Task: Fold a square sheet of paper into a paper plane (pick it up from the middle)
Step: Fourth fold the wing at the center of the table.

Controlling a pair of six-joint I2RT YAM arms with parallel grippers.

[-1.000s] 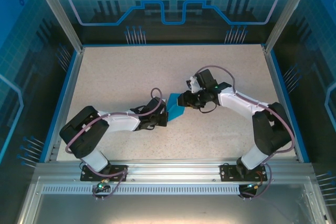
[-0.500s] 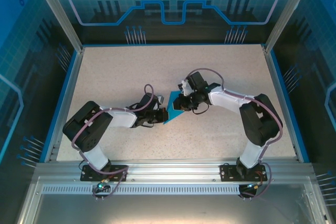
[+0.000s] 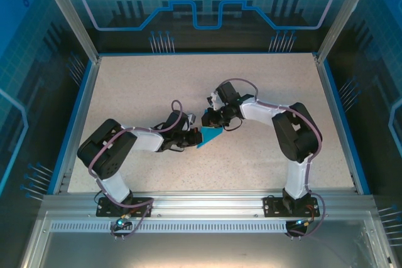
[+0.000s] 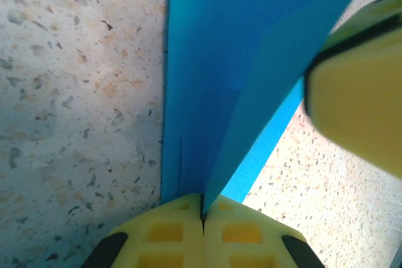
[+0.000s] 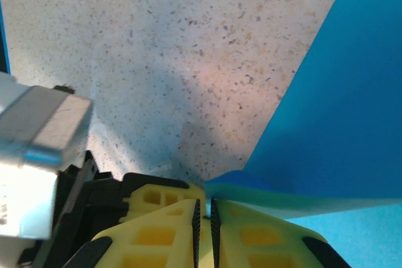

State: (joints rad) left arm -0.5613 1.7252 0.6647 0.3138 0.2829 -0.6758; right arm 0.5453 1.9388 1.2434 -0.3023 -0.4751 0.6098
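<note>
- The blue paper (image 3: pixel 210 136) is sitting near the middle of the speckled desk (image 3: pixel 138 92), showing from above as a small pointed wedge with its tip aiming toward the desk's near left.
- Both arms are reaching inward, and their fingers are meeting at the paper from opposite sides.
- The left gripper (image 3: pixel 192 138) is coming in from the left and low over the desk. In the left wrist view its yellow fingers (image 4: pixel 166 233) are pressing flat together and clamping the near end of the paper.
- From that clamp one layer of the blue paper (image 4: pixel 213 42) is lying flat on the desk, while a second layer is rising from it as a slanted flap, with a crease running away from the fingers.
- The right gripper (image 3: pixel 207 121) is coming in from the far right, just above the paper's far edge.
- In the right wrist view its fingers (image 5: pixel 251 236) are drawn nearly closed, leaving a thin dark slit. A corner of the blue paper (image 5: pixel 339 105) is ending right at their tips and appears to be pinched there.
- One yellow pad (image 4: pixel 361 108) of the right gripper is hanging over the raised flap's right side in the left wrist view.
- The paper is only partly folded, with no finished dart shape.
</note>
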